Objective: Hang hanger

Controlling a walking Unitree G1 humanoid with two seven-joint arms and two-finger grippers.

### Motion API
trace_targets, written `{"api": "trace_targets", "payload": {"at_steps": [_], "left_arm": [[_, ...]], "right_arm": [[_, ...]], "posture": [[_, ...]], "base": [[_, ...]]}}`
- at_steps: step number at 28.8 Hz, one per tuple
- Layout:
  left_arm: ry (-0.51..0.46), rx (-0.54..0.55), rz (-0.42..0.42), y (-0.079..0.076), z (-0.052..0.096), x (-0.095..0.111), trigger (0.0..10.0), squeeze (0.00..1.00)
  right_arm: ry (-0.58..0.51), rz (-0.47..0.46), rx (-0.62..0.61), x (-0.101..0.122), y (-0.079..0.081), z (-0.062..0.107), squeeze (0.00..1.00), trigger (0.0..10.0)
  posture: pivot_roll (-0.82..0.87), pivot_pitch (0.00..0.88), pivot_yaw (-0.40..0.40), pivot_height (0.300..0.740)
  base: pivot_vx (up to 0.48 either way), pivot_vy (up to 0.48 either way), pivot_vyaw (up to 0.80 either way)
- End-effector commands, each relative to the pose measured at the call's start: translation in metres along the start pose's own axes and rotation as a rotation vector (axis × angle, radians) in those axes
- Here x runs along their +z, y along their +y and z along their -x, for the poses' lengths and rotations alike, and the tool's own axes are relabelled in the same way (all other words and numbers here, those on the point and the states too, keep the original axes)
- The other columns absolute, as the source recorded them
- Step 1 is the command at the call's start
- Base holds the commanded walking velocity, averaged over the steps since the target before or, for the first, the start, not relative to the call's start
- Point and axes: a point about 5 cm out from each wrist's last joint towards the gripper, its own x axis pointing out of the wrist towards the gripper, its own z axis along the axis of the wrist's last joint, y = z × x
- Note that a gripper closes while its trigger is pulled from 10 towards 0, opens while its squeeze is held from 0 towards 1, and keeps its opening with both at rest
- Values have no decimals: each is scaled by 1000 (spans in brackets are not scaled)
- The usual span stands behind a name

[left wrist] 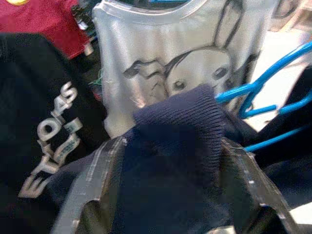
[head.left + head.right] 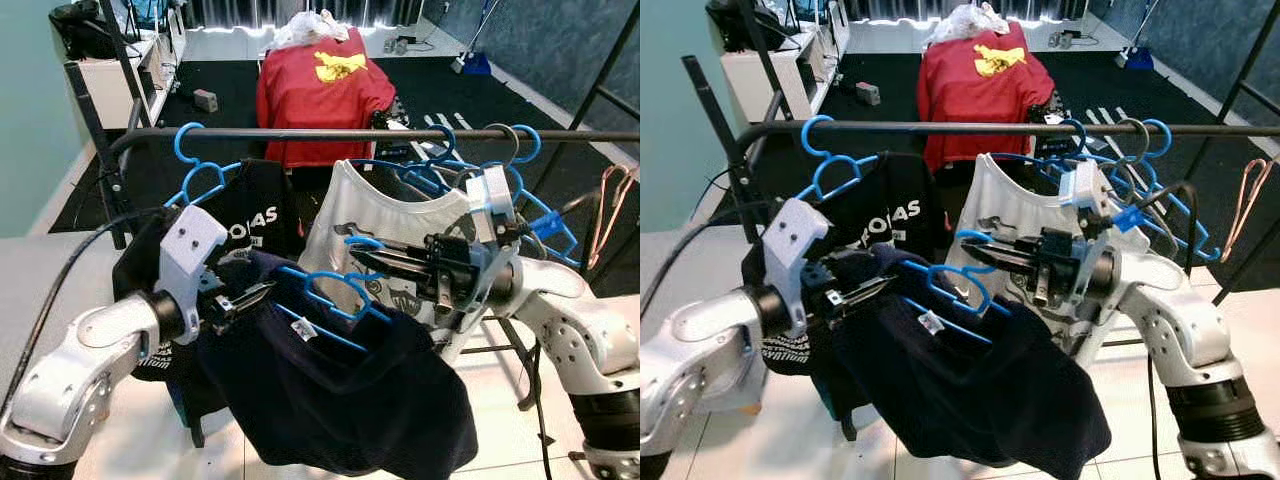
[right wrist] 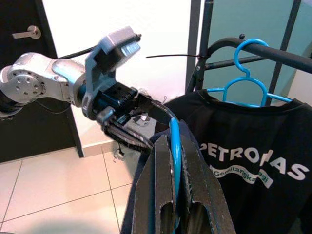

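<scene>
A blue hanger carries a navy garment below and in front of the black rail. My right gripper is shut on the hanger's hook end; in the right wrist view the blue wire runs between its fingers. From the left, my left gripper is open around the navy garment's ribbed edge. On the rail behind hang a black Petronas shirt and a white printed shirt, each on a blue hanger.
Several empty blue hangers crowd the rail's right part, with a pink wire hanger further right. A red garment lies draped behind the rack on dark carpet. White shelving stands far left.
</scene>
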Motion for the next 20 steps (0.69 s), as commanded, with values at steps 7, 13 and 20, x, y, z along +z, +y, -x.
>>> {"api": "trace_targets", "payload": {"at_steps": [7,13,20], "left_arm": [[132,262,-55,-3,-7,-12,10000,1000],[175,355,-68,-3,-9,-19,10000,153],[173,403,11,0,-14,-27,1176,0]], "right_arm": [[-64,13,25,12,1,-4,0,0],[-81,11,33,15,3,-6,0,0],[-90,6,40,16,3,-6,0,0]], "posture": [[-41,70,-25,740],[-44,61,-24,740],[-44,55,-21,740]], "base": [[0,0,0],[0,0,0],[0,0,0]]}}
